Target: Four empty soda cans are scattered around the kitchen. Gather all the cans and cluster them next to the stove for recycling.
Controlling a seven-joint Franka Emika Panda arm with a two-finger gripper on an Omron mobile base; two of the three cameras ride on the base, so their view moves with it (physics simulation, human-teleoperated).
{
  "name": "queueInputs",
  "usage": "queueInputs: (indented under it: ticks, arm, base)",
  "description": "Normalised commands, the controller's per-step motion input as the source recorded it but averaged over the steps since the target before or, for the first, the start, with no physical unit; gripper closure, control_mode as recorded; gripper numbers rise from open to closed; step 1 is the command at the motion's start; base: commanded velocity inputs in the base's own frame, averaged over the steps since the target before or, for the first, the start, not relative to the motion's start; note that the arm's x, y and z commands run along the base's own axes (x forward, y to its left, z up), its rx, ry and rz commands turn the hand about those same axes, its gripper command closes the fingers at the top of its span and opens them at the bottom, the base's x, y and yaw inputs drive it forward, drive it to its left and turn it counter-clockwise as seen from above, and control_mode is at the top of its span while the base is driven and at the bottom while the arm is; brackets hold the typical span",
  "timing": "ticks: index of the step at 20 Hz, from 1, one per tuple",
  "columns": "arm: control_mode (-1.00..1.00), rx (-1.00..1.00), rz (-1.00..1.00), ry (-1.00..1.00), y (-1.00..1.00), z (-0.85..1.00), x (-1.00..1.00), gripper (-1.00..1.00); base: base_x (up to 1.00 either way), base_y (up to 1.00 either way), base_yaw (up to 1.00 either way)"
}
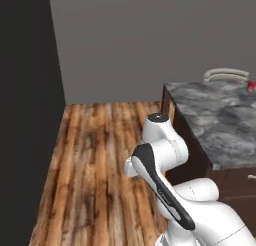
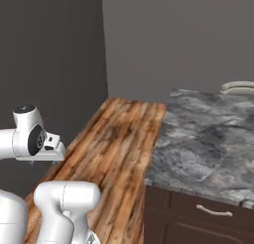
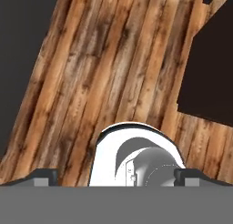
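One red soda can [image 1: 251, 85] stands at the far end of the grey marble counter [image 1: 220, 125], cut by the right edge of the left base view. The stove and the other cans are out of view. My arm is folded low over the wooden floor, well short of the can. In the hand view my gripper [image 3: 118, 176] points down at the floor planks. It is open, with its two dark fingertips [image 3: 45, 176] far apart and nothing held between them.
The marble counter [image 2: 208, 139] sits on dark cabinets with a drawer handle [image 2: 214, 211]. A pale curved rim [image 1: 225, 74] lies at the counter's far end beside the can. A tall dark panel [image 1: 25, 115] bounds the wooden floor [image 1: 95, 165] on the left, and a grey wall stands behind.
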Motion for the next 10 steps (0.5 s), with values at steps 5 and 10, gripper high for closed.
queueInputs:
  ticks: [5,10]
  arm:
    - [1.00,0.00,0.00,0.00,0.00,0.00,0.00,-1.00]
    - [1.00,0.00,0.00,0.00,0.00,0.00,0.00,-1.00]
  base:
    - [1.00,0.76,-0.53]
    - [1.00,0.82,-0.51]
